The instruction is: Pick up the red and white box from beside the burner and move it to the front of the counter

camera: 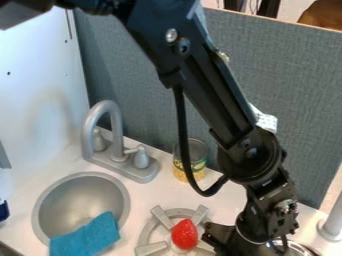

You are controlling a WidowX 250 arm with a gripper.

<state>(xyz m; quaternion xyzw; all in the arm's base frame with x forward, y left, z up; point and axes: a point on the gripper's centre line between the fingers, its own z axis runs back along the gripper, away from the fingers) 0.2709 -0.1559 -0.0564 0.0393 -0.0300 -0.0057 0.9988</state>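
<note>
Resting at the centre of the grey burner (162, 217), the red strawberry (184, 234) has the black gripper (212, 239) close at its 3 o'clock. How far apart the jaws stand cannot be told, nor whether they touch the fruit. The black arm (207, 90) slants down from the top edge, its cable (182, 135) looping on the side nearer the sink. Out from the strawberry at 12 o'clock stands a glass jar (199, 162) with a yellow-and-green label; at 11 o'clock is the grey faucet (113, 135). Toward 10 o'clock lies the round sink (70, 197), and at 9 o'clock a blue cloth (87, 237) drapes over its near rim. Well out at 3 o'clock, a silver post (332, 225) rises from the white desk (150, 195). A grey partition (287, 75) spans the back, meeting a white wall (37, 90) at 10 to 11 o'clock.
</note>
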